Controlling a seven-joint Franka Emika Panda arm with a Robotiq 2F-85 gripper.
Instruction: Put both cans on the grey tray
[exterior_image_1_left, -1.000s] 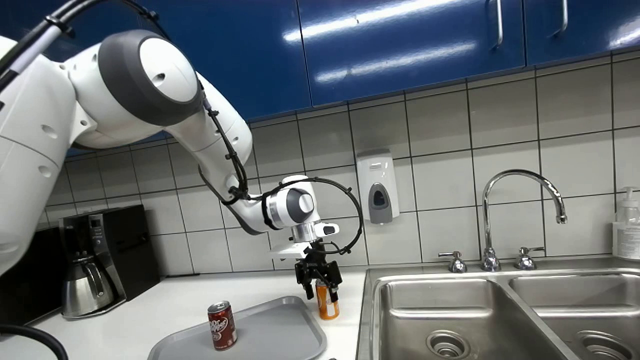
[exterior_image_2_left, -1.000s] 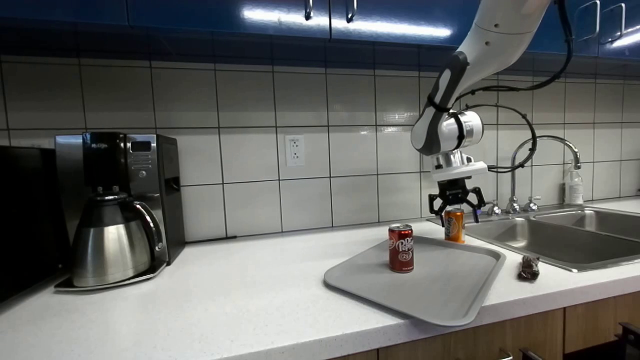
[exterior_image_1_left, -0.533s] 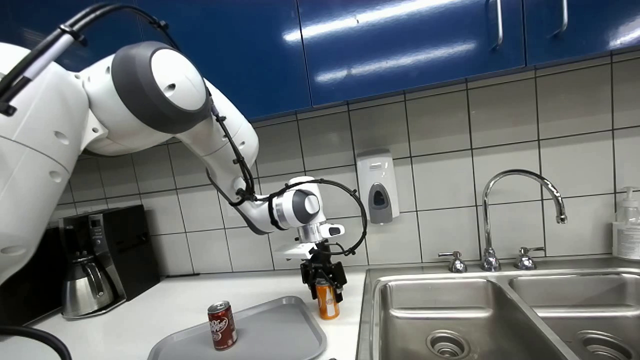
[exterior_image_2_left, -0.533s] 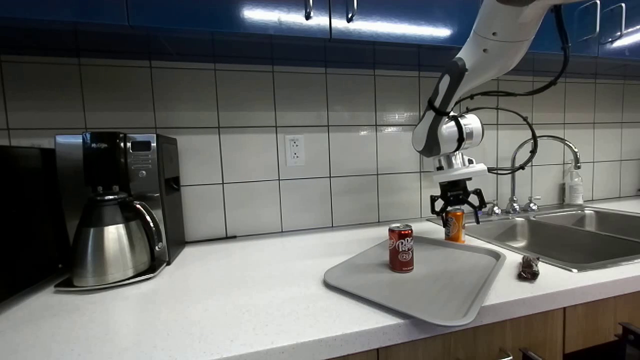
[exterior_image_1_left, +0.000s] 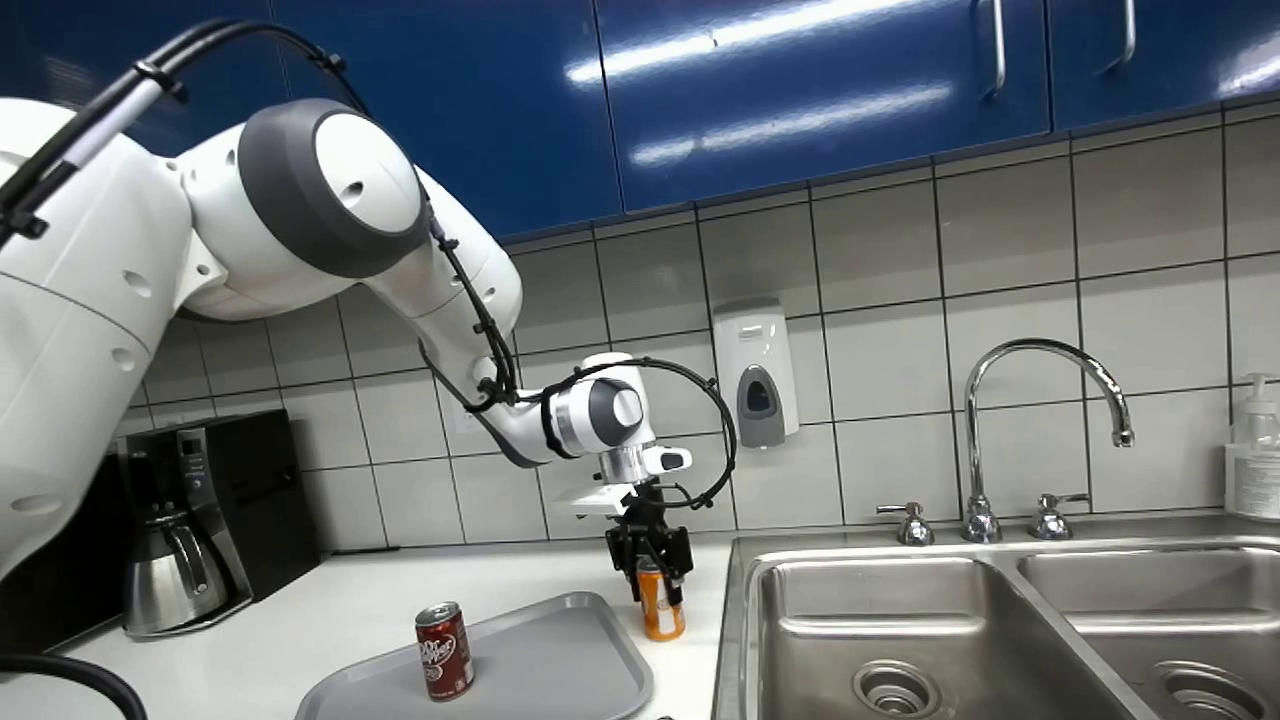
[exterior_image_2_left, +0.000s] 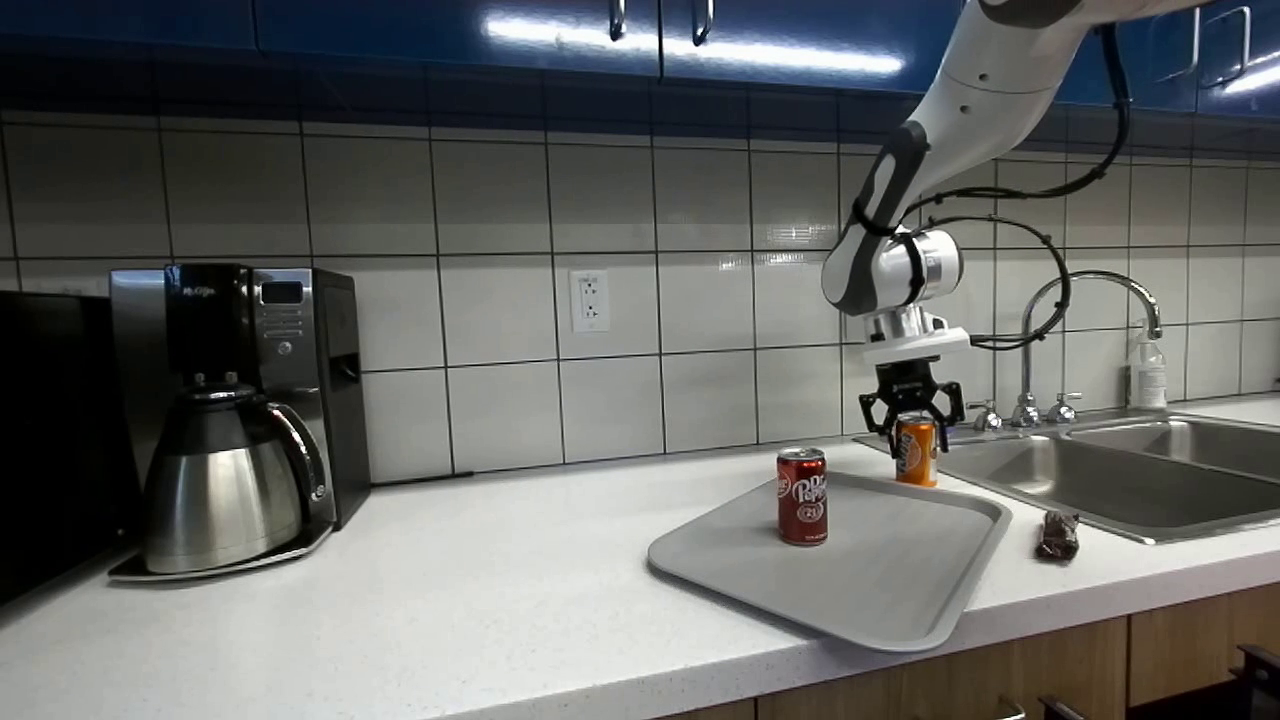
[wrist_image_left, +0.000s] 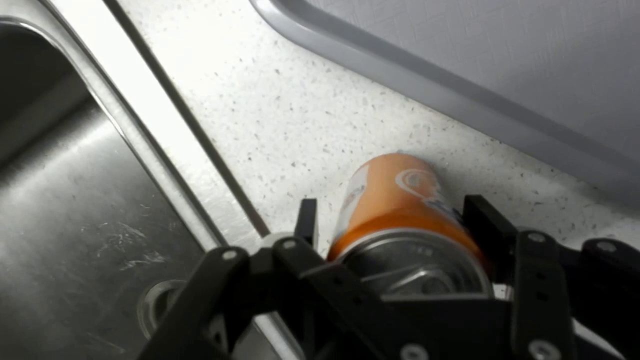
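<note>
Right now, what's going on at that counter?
A robot gripper straddles the orange can, which stands upright on the counter beside the grey tray. Its fingers aren't clamped on it yet: the wrist view shows a gap at one side. The red can already stands on the tray, so only the orange one is left.

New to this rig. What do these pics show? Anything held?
The machine is a Franka Panda arm ending in a black two-fingered tool. The wide pictures come from two cameras outside the robot; the close-up, from one on its wrist. On the white counter lies a grey tray with a Dr Pepper can standing on it. An orange can stands beside the tray, on the counter. A coffee maker and a steel double sink are there too. The tool's fingers flank the orange can, but the wrist view shows a gap on one side, so probably not gripped yet.
</note>
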